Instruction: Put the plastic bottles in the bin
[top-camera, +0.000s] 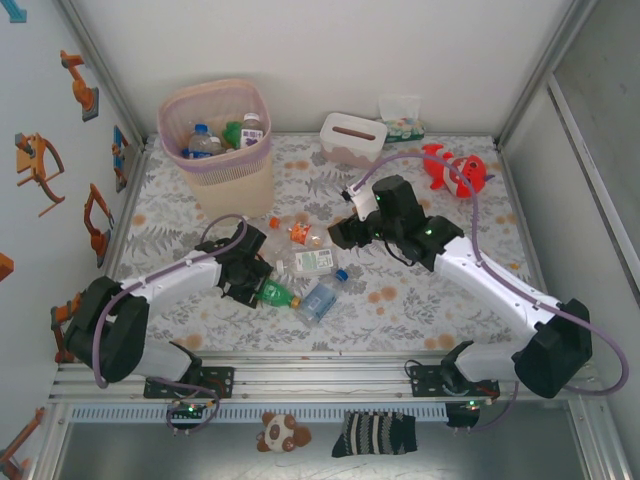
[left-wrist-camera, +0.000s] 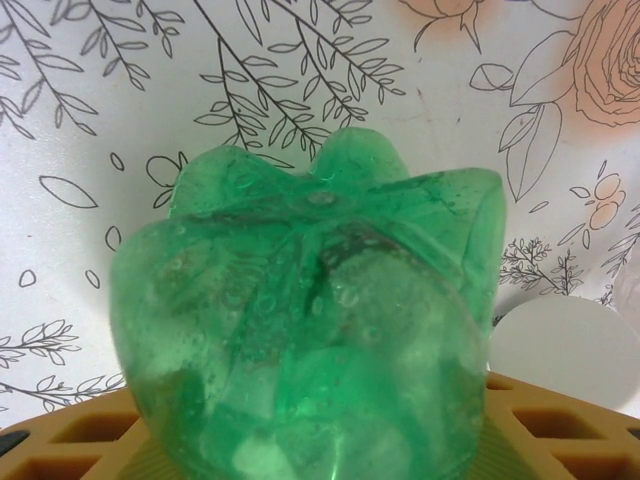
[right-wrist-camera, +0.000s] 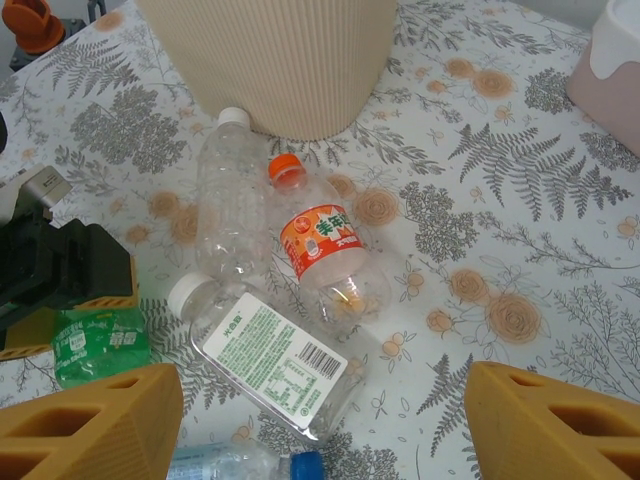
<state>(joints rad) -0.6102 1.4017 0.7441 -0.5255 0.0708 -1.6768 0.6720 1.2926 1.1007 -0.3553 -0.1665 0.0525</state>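
Where I have the left gripper (top-camera: 258, 284): low over the table at the left of the loose pile, a finger on either side of the green bottle (left-wrist-camera: 310, 330).
Left grip: I cannot tell whether the tan pads (left-wrist-camera: 100, 430) press the bottle or stand just off it; its lobed green base sits right between them.
Right gripper (right-wrist-camera: 322, 425): jaws wide apart with nothing between them, hanging above the pile.
Under the right gripper: a square clear bottle (right-wrist-camera: 270, 355) with a green-and-white label and a white cap, lying flat.
Beyond it: an orange-capped bottle (right-wrist-camera: 325, 245) with an orange label, just beside a bare clear bottle (right-wrist-camera: 232, 190) with a white cap.
Near edge of my right wrist view: a blue-capped bottle (right-wrist-camera: 240, 465), partly cut off.
Bin (top-camera: 238, 185): upright at the far left of the table, with a pink liner folded over its rim.
In the bin: I see several bottles (top-camera: 215, 140).
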